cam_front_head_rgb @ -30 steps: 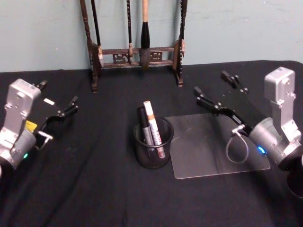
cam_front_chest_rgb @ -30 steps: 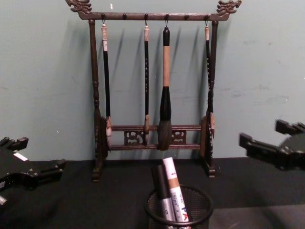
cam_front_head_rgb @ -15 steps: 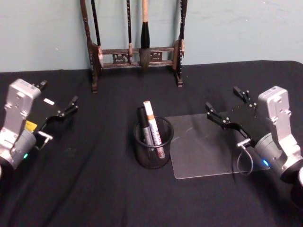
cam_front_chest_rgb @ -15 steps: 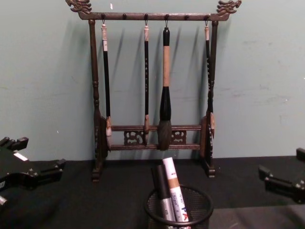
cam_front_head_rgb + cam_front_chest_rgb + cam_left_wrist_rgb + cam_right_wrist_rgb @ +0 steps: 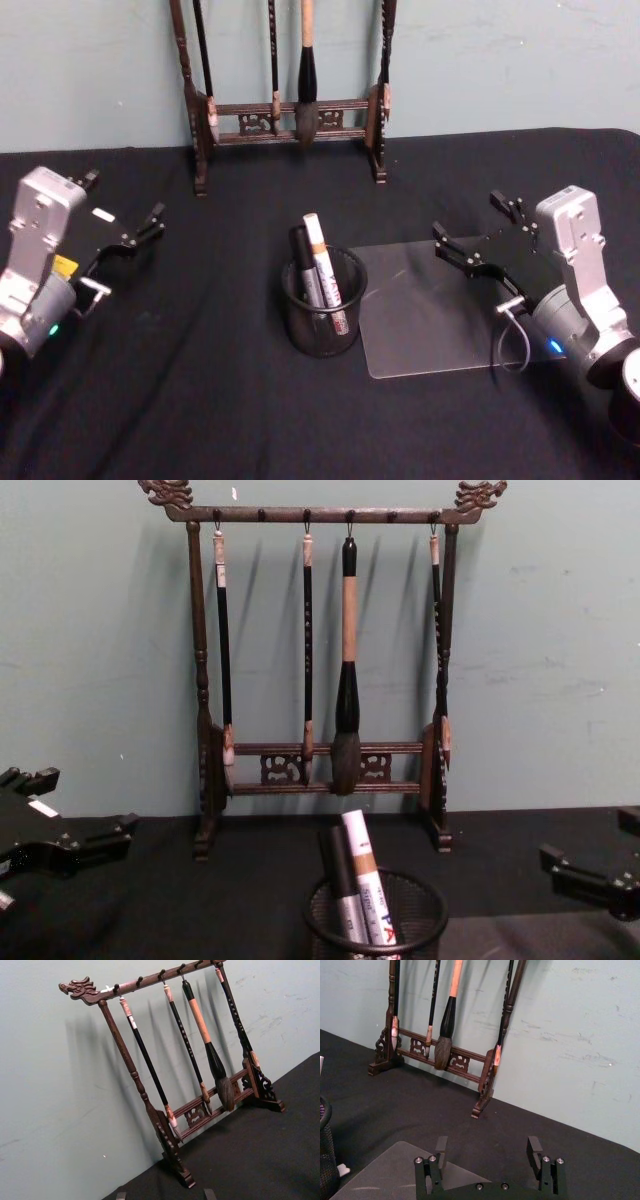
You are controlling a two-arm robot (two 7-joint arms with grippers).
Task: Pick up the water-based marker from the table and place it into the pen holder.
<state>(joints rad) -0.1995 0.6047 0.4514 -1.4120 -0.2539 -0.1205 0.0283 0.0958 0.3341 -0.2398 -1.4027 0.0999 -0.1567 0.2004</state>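
Observation:
The pen holder [image 5: 322, 318], a round black mesh cup, stands mid-table. Two markers lean in it: a white one with a brown band [image 5: 320, 262] and a dark grey one [image 5: 301, 260]. The chest view shows the pen holder [image 5: 410, 912] low in the middle with the white marker [image 5: 362, 872] sticking out. My right gripper [image 5: 468, 218] hovers open and empty to the right of the cup, over a clear sheet. Its fingers [image 5: 441, 1145] stand wide apart in the right wrist view. My left gripper [image 5: 125, 197] hovers open and empty at the far left.
A clear plastic sheet [image 5: 430, 315] lies flat right of the cup. A tall dark wooden rack [image 5: 285, 110] hung with calligraphy brushes stands at the table's back against the wall. Black cloth covers the table.
My right gripper has pulled back to the right and come lower, away from the pen holder. The markers, the holder and the left arm have stayed put.

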